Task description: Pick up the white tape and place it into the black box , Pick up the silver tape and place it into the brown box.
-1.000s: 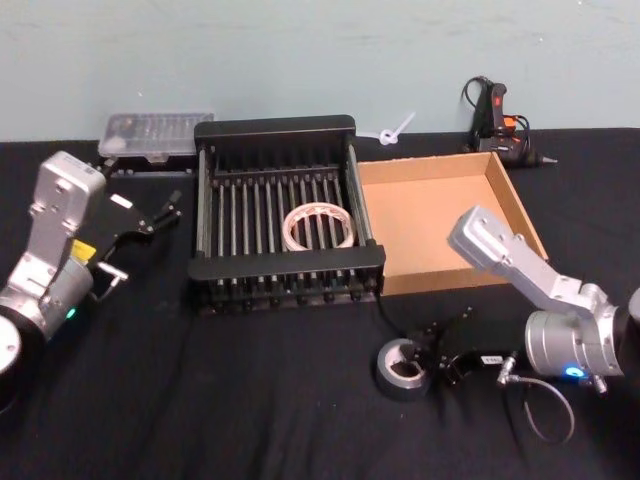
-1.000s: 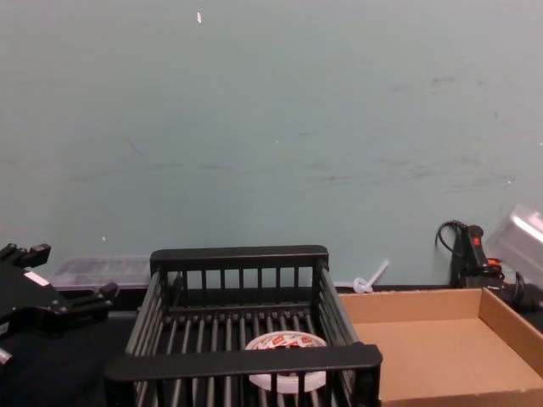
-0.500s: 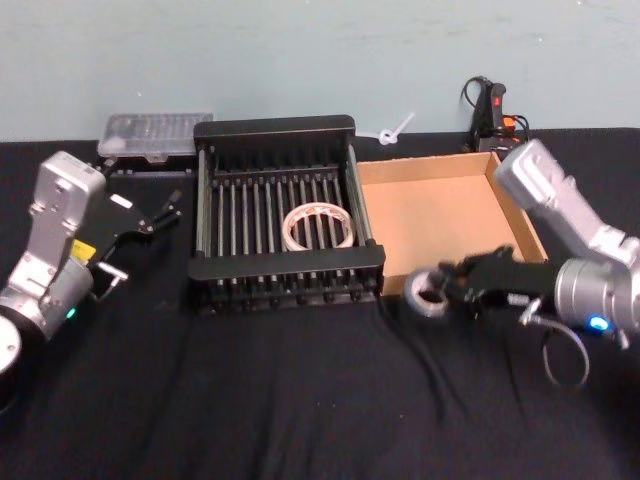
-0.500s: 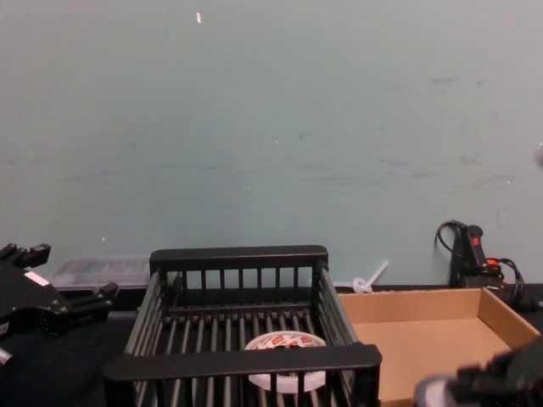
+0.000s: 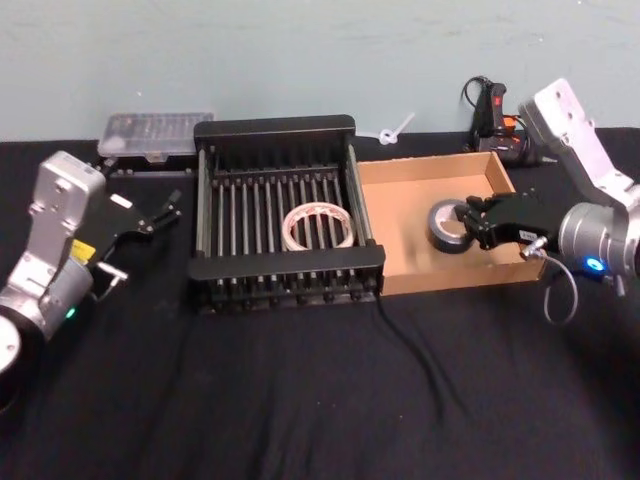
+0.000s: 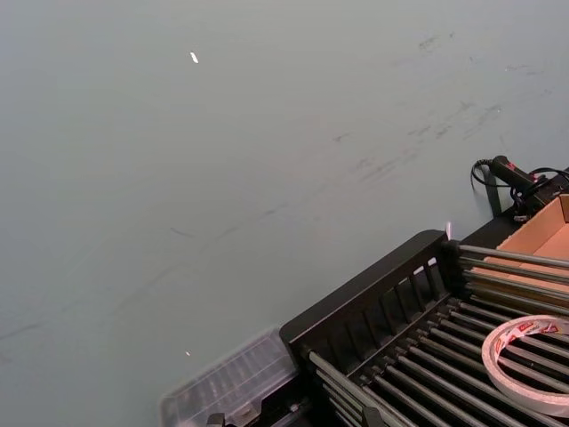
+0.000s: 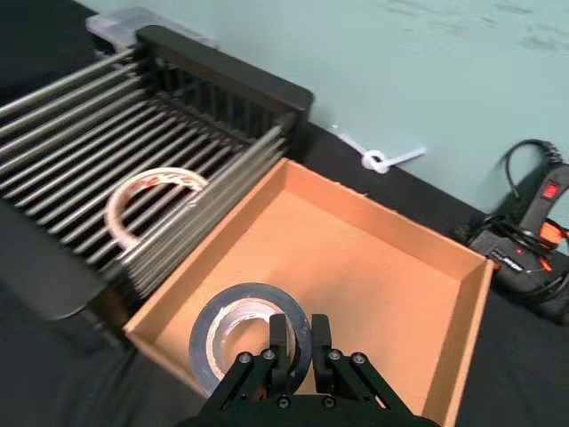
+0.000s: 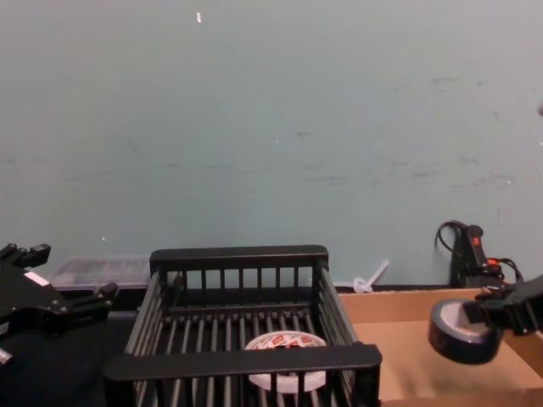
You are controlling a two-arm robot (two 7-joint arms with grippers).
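The silver tape (image 5: 440, 238) (image 7: 209, 342) (image 8: 458, 348) hangs tilted over the brown box (image 5: 410, 230) (image 7: 356, 258) (image 8: 399, 305). My right gripper (image 5: 472, 222) (image 7: 293, 334) (image 8: 488, 315) is shut on its rim, one finger inside the hollow centre. The white tape (image 5: 318, 244) (image 7: 120, 222) (image 8: 284, 341) (image 6: 507, 374) lies flat on the bars of the black box (image 5: 275, 128) (image 7: 222, 80) (image 8: 242, 360) (image 6: 356, 302), which stands just left of the brown box. To the left of the crate, my left gripper (image 5: 160, 210) (image 8: 68, 271) is parked, open and holding nothing.
A clear plastic case (image 5: 155, 135) lies behind the crate's left corner. A white zip tie (image 5: 395, 130) and a black glue gun (image 5: 495, 115) with its cord sit behind the brown box. Black cloth covers the table, with open space in front.
My right gripper has lifted the silver tape off the cloth in front of the boxes and carried it up and back, over the brown box. The left arm has not moved.
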